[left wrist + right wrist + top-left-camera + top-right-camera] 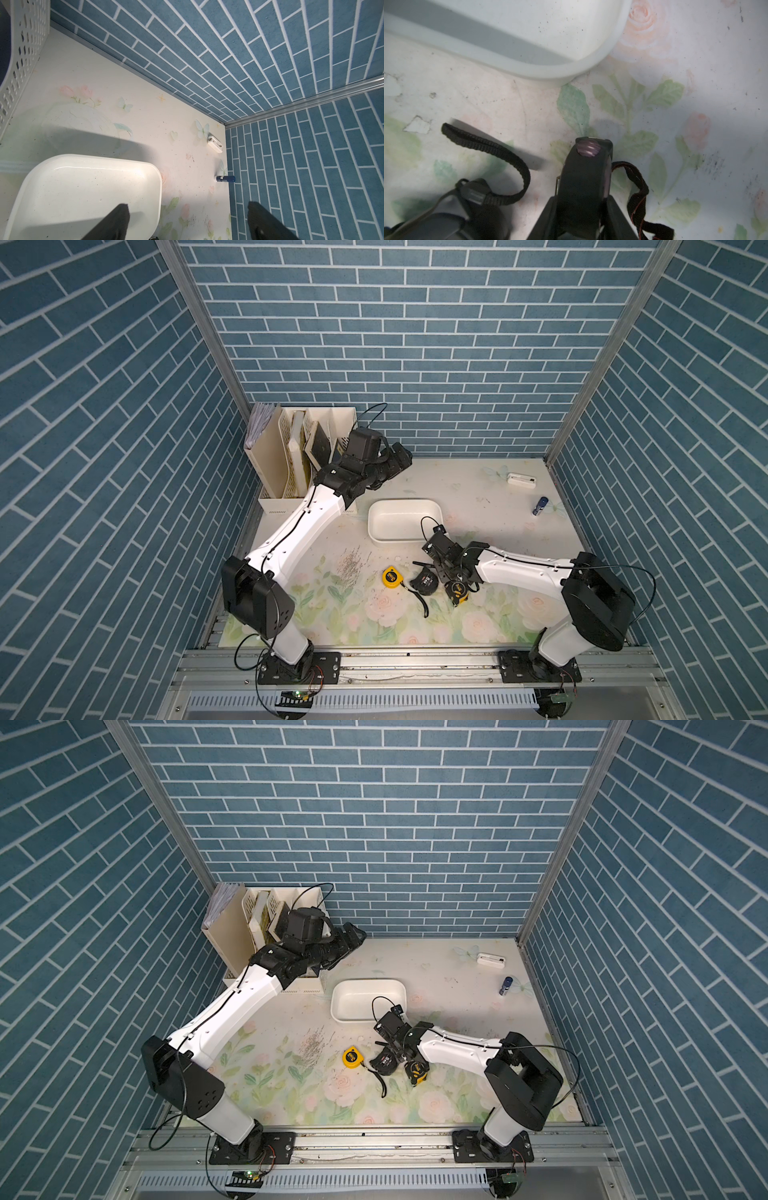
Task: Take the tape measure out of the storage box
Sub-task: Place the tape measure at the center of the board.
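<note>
Step in hand: setting down, by the look of it. Black-and-yellow tape measure with a dark wrist strap [458, 591] already outside the shallow white plastic storage box with rounded corners [405, 502]. Box bare inside in both top views.

Grip: closed narrow on that tape measure's casing by the right gripper [583, 207]. Casing poking out past the jaws in the right wrist view, strap dangling at the side.

Place of the tape measure: between the jaws, low at the flower-printed table [478, 506]. Near the box's near rim, apart from it. Resting on the table or just above it: cannot tell.

Neighbours: just beside a black tape measure with a long black strap [424, 584]. Beyond that, a round yellow tape measure [390, 576]. Both on the table, outside the box.

Idle side: spread wide and empty at the left gripper [188, 207]. Hanging above the box's far side, next to the cream perforated file organizer [270, 460].

Next move: likely lower to rest, spread the jaws, lift straight clear. Care called for over the loose straps close to the fingers.
</note>
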Controlling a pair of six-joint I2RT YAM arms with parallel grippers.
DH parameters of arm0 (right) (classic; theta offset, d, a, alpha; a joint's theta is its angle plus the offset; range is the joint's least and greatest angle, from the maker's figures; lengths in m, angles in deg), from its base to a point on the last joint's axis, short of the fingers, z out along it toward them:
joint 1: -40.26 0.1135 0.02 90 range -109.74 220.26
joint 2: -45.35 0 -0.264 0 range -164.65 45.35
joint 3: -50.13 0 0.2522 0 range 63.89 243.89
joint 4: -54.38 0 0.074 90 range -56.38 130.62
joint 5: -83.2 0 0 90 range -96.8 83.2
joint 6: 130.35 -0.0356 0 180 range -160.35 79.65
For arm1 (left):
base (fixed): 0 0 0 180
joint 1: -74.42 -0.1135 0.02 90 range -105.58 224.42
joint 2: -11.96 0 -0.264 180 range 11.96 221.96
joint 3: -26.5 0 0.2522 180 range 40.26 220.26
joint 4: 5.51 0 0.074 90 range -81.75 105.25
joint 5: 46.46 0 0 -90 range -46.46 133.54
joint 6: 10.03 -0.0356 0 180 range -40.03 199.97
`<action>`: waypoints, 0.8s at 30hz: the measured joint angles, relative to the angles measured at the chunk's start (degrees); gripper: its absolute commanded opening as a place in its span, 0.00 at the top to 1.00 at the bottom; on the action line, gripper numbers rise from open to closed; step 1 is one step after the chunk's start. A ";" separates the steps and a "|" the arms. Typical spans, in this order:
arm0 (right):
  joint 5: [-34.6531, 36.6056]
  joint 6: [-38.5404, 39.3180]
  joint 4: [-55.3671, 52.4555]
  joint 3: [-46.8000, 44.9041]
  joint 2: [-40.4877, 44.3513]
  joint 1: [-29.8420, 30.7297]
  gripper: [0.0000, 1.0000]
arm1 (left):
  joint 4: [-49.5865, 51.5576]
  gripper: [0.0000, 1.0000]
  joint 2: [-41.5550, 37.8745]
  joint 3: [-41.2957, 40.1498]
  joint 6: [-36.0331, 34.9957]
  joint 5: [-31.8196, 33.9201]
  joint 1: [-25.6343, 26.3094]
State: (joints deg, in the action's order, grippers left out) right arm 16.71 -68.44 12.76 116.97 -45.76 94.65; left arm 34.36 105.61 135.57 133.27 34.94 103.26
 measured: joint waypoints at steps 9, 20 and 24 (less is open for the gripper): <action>-1.31 0.07 -0.61 -0.24 -0.74 0.00 0.57 | 0.09 0.07 0.00 0.00 0.00 0.17 0.00; -1.79 0.11 -0.57 -0.24 -1.38 0.11 0.51 | 0.17 0.06 -0.02 -0.09 0.00 0.50 0.00; -2.62 0.72 -0.92 -0.24 -1.57 0.11 0.46 | 0.17 0.07 -0.02 -0.09 0.00 0.63 0.00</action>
State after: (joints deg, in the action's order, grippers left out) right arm 14.09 -67.72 11.84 116.73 -47.34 94.76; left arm 34.53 105.59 135.48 133.27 35.57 103.26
